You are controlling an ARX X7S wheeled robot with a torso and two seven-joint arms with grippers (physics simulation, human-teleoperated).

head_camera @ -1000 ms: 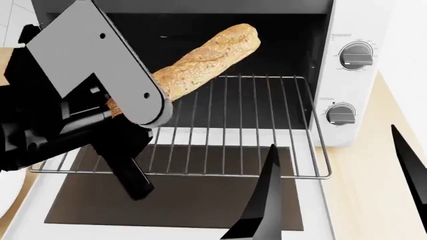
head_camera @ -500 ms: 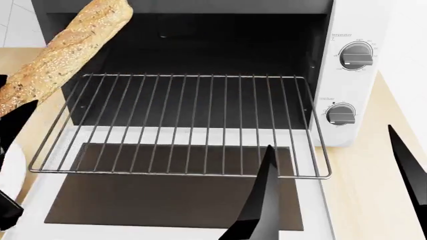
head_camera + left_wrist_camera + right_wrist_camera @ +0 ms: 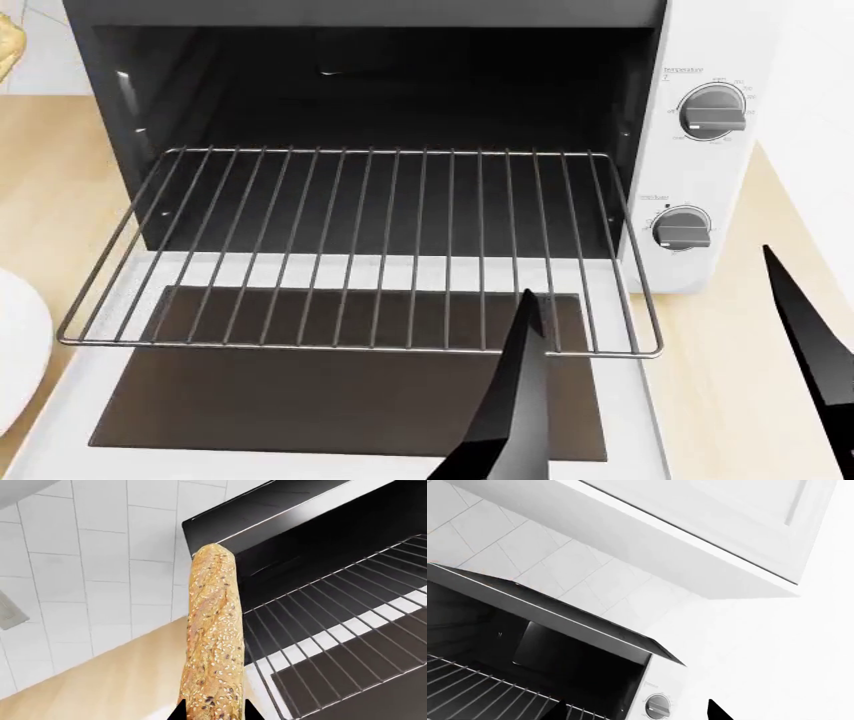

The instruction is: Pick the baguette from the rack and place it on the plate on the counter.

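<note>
The golden seeded baguette [image 3: 212, 640] is held by one end between my left gripper's [image 3: 212, 713] two dark fingertips, off the rack and over the beige counter [image 3: 100, 685]. In the head view only its tip [image 3: 7, 50] shows at the top left edge, and the left gripper is out of that view. The silver wire rack [image 3: 374, 250] is pulled out of the toaster oven and bare; it also shows in the left wrist view [image 3: 347, 620]. An edge of the white plate [image 3: 16, 350] shows at the left. My right gripper [image 3: 667, 400] is open and empty in front of the rack.
The white toaster oven [image 3: 701, 60] has two knobs [image 3: 710, 110] on its right panel, and its dark glass door [image 3: 334, 390] lies open below the rack. A white tiled wall [image 3: 80, 555] stands behind. A white cabinet [image 3: 707, 525] hangs above the oven.
The baguette, held by my left gripper, has gone up and left off the rack until only its tip shows in the head view. The left arm has left that view. The right gripper barely shifted.
</note>
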